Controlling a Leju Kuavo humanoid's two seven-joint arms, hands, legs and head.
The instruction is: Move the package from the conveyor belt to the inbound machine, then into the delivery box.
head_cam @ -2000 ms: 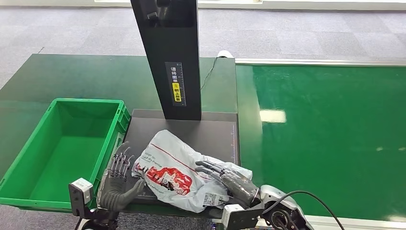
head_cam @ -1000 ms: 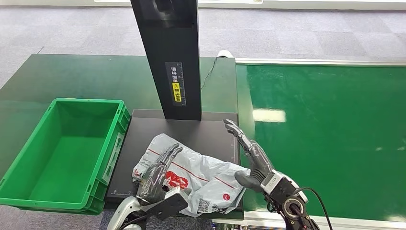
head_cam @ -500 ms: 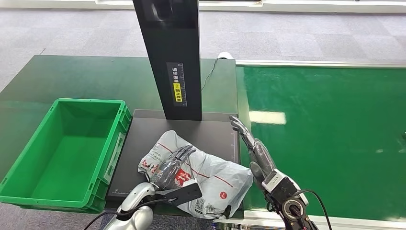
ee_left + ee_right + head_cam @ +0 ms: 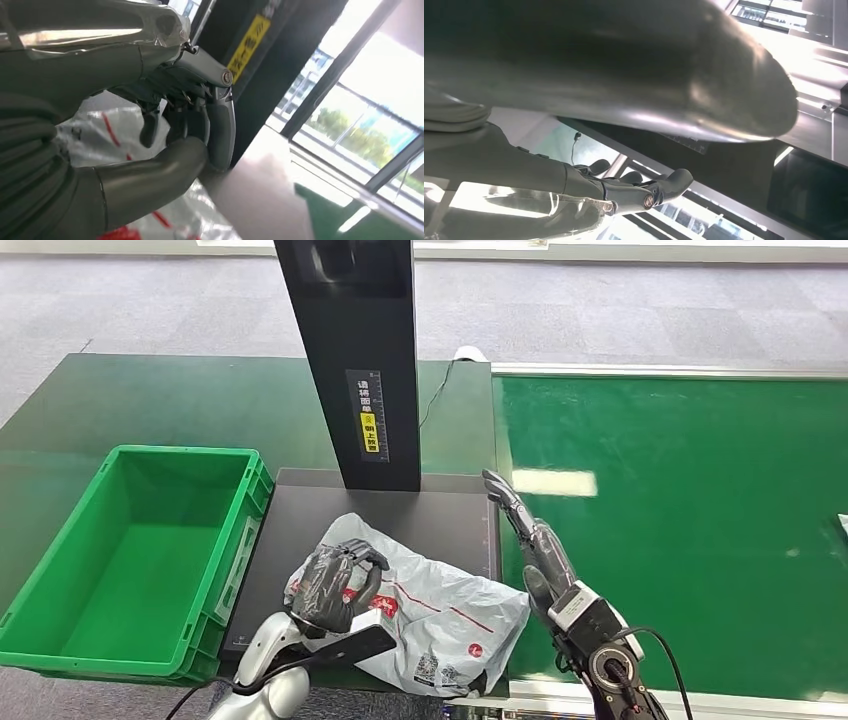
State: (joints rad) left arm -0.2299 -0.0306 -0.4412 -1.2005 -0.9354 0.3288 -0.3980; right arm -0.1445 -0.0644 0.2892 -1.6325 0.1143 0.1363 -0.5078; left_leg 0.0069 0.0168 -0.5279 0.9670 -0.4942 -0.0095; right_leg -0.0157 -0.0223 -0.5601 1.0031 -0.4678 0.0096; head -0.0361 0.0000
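Note:
A grey-white plastic package (image 4: 440,625) with red print lies crumpled on the black platform (image 4: 440,520) of the inbound machine, near its front edge. My left hand (image 4: 333,585) is above the package's left end, its fingers curled in and holding nothing. In the left wrist view the left hand (image 4: 190,120) has thumb and fingers closed together over the package (image 4: 105,130). My right hand (image 4: 535,540) stands apart from the package by the platform's right edge, fingers stretched out straight and holding nothing. The right wrist view shows the right hand (image 4: 634,192) the same way.
The machine's black column (image 4: 350,360) rises behind the platform. A green crate (image 4: 130,560) stands left of the platform with nothing in it. The green conveyor belt (image 4: 690,520) runs along the right, with a small white thing (image 4: 843,525) at its far right edge.
My left hand came in from the crate side over the package, and its fingers have curled closed on nothing. My right hand let go of the package, rose and straightened by the platform's right edge.

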